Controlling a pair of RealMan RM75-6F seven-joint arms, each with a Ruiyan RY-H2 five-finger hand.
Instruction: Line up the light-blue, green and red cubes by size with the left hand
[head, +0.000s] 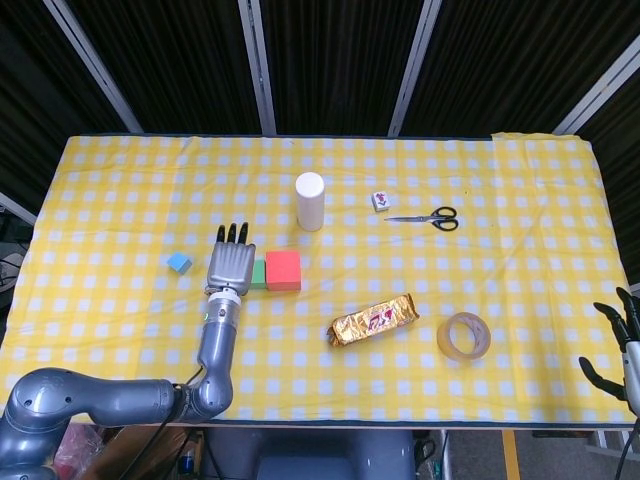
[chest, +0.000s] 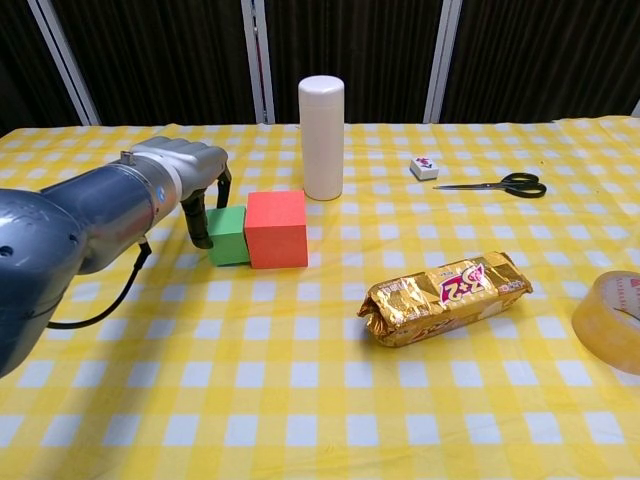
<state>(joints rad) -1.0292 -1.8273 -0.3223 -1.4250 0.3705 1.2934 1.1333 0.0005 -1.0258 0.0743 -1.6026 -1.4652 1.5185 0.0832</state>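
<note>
My left arm reaches forward from the near left corner, forearm angled up across the table. My left hand (head: 229, 266) hangs palm down, its fingers (chest: 203, 222) curled downward with dark tips pointing at the surface, and I cannot tell whether they grip anything. My right hand (head: 622, 340) is held well above the table at the near right edge, fingers spread apart, holding nothing.
</note>
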